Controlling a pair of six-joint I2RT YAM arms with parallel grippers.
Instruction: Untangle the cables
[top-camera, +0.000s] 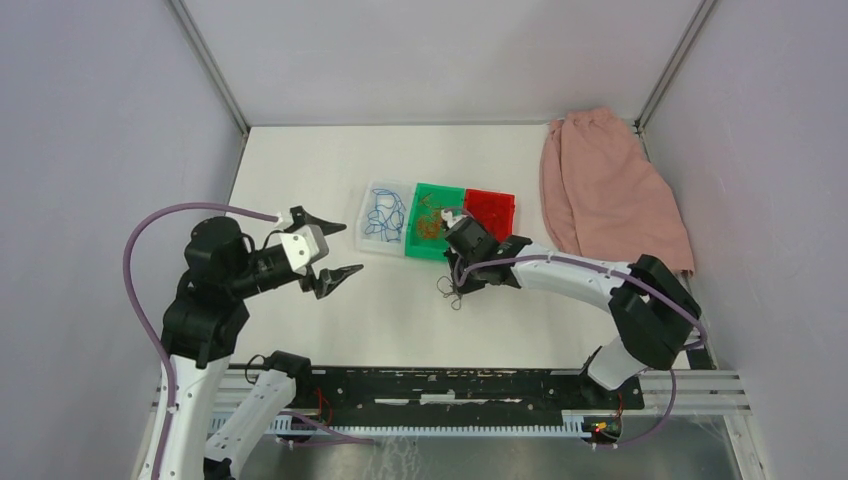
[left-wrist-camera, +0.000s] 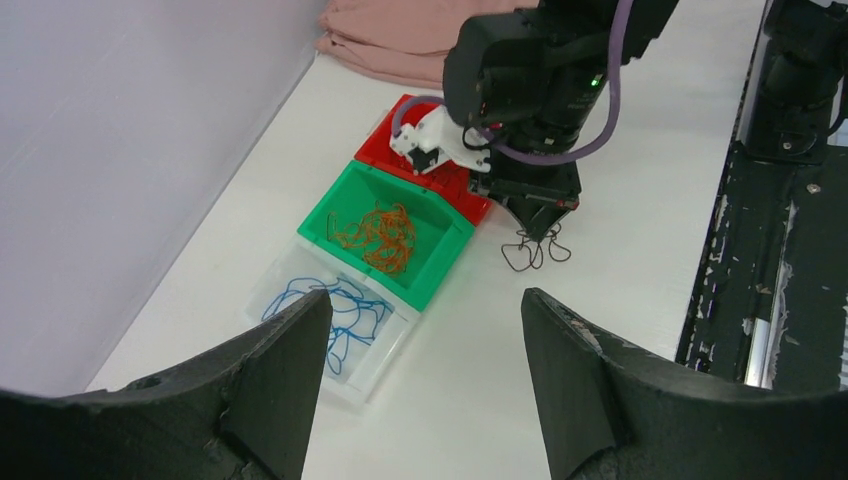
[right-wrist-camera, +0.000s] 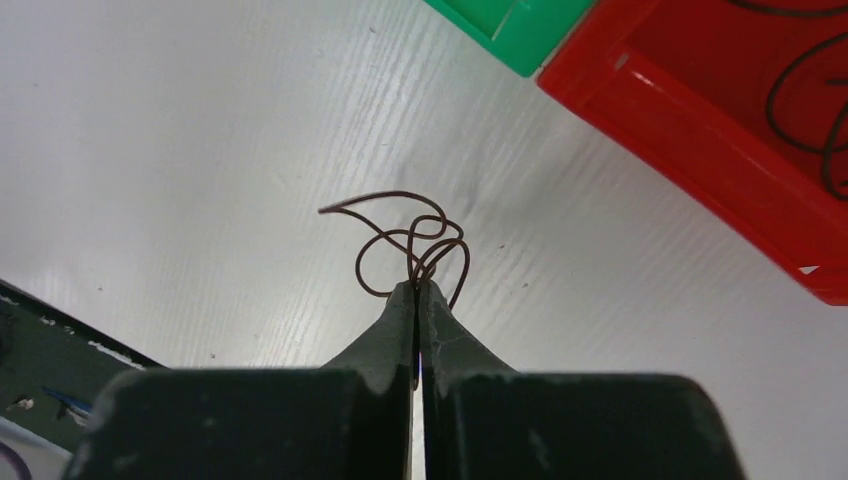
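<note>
1. Right wrist view: the right gripper (right-wrist-camera: 417, 290) has its jaws pressed together, pinching a loop of a dark brown cable (right-wrist-camera: 410, 235). The curly cable rests on the white desk (right-wrist-camera: 200, 120), just on the near side of the red bin (right-wrist-camera: 700, 140).
2. Another dark cable (right-wrist-camera: 810, 100) lies inside the red bin.
3. Left wrist view: an orange cable (left-wrist-camera: 385, 235) sits in the green bin (left-wrist-camera: 447, 262), and a blue cable (left-wrist-camera: 335, 310) in the clear bin (left-wrist-camera: 385, 348). The three bins stand in a row mid-desk.
4. The left gripper (left-wrist-camera: 425, 310) hovers toward the desk's left edge with its jaws wide apart, holding nothing.
5. Judged step: the colours look sorted, and this last dark strand is being picked up.
6. The next move likely calls for lifting the strand clear of the desk, carrying it over the red bin's wall and releasing it there.
7. No brand, label or writing can be read.
</note>
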